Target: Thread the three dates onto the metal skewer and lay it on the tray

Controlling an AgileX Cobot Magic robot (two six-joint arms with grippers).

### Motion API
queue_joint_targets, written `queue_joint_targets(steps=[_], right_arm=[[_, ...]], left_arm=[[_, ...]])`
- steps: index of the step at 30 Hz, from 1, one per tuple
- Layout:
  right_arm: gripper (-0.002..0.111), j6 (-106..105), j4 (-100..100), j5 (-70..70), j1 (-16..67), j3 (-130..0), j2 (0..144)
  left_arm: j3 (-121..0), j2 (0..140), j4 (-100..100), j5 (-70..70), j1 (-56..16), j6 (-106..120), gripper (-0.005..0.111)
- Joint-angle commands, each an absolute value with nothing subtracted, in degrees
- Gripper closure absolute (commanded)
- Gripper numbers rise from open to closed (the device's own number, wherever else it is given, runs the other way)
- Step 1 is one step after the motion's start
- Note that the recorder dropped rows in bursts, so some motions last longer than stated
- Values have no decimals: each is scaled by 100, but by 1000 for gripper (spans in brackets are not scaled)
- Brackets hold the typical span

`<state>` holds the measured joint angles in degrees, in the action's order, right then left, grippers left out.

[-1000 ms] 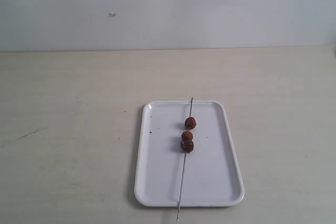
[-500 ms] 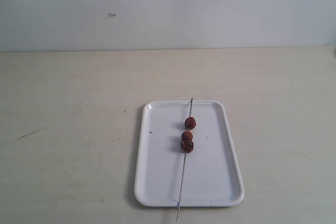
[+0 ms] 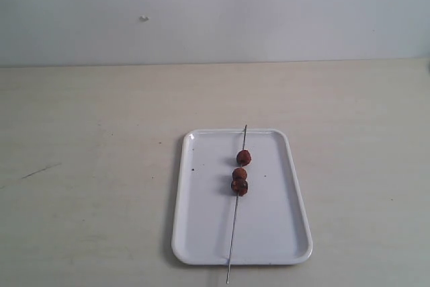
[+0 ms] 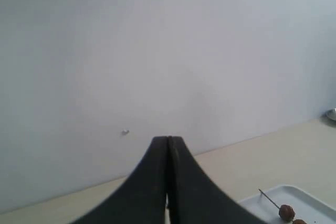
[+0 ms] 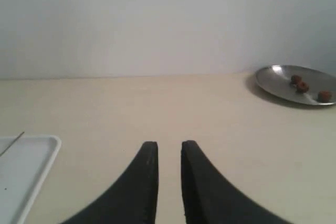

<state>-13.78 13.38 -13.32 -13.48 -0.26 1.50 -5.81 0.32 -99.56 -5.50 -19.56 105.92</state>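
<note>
Now the skewer (image 3: 235, 213) with three dates (image 3: 240, 174) lies lengthwise on the tray (image 3: 201, 233), well apart from both pincers: the left pincer (image 4: 167, 145) pressed closed, the right pincer (image 5: 169, 148) narrowly parted, empty.

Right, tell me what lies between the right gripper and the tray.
Nothing but bare table. In the right wrist view, no object sits in the stretch from the right gripper across to the tray.

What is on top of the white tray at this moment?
The metal skewer lies lengthwise on the tray, near tip past the rim, three dates threaded on it. The tray surface around the dates is bare.
</note>
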Motion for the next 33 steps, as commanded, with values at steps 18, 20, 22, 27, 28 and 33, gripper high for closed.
queue_joint_targets(steps=[18, 20, 22, 27, 28, 33], right_arm=[[91, -1171, 1180, -1531, -1381, 0, 89], [91, -1171, 1180, -1531, -1381, 0, 89], [91, -1171, 1180, -1531, -1381, 0, 89], [91, -1171, 1180, -1531, -1381, 0, 89], [91, -1171, 1180, -1531, -1381, 0, 89], [91, -1171, 1180, -1531, -1381, 0, 89]], left_arm=[[-571, 0, -9995, -562, -1937, 10583, 107], [-571, 0, -9995, -562, -1937, 10583, 107], [-571, 0, -9995, -562, -1937, 10583, 107], [-571, 0, -9995, -563, -1937, 10598, 107], [-571, 0, -9995, -549, -1937, 10688, 107], [-567, 0, -8720, -686, -1947, 9306, 107]])
